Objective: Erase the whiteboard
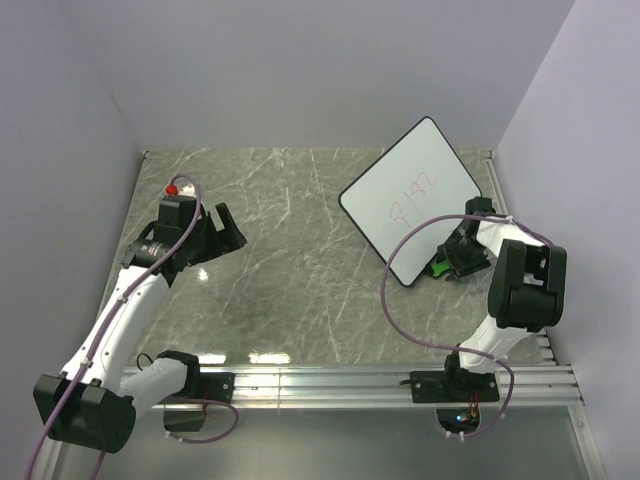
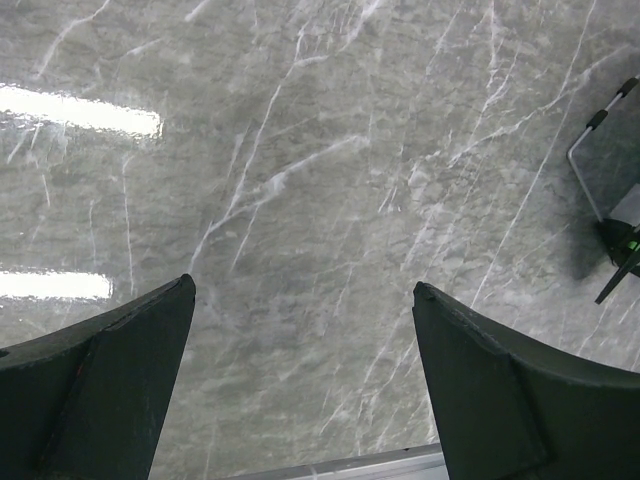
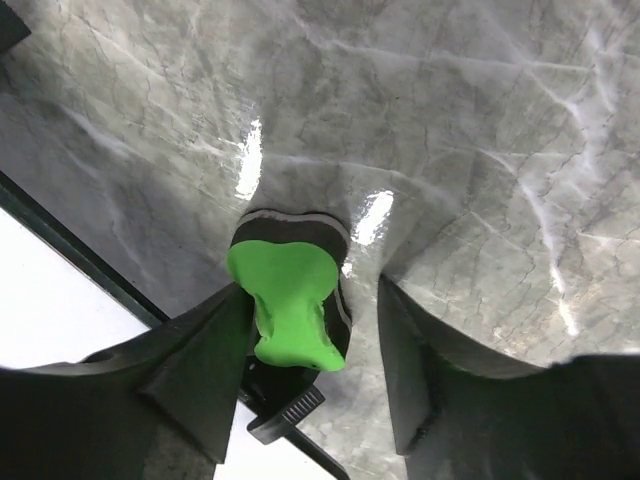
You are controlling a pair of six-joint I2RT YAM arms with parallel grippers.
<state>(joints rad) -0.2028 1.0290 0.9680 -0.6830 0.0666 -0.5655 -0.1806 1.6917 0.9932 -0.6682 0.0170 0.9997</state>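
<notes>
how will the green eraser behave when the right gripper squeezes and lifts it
The green eraser looks small and moulded, so probably light and stiff. Its narrowed middle lies between the open fingers of the right gripper, likely a secure hold. On the glossy table it may slide if nudged first.

High rear overhead; both wrist views close, downward, sharing the marble table (image 1: pixel 300 220)

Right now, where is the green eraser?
In the top view, on the right, the green eraser lies between the right tool's fingers, beside the whiteboard's near corner.
</notes>
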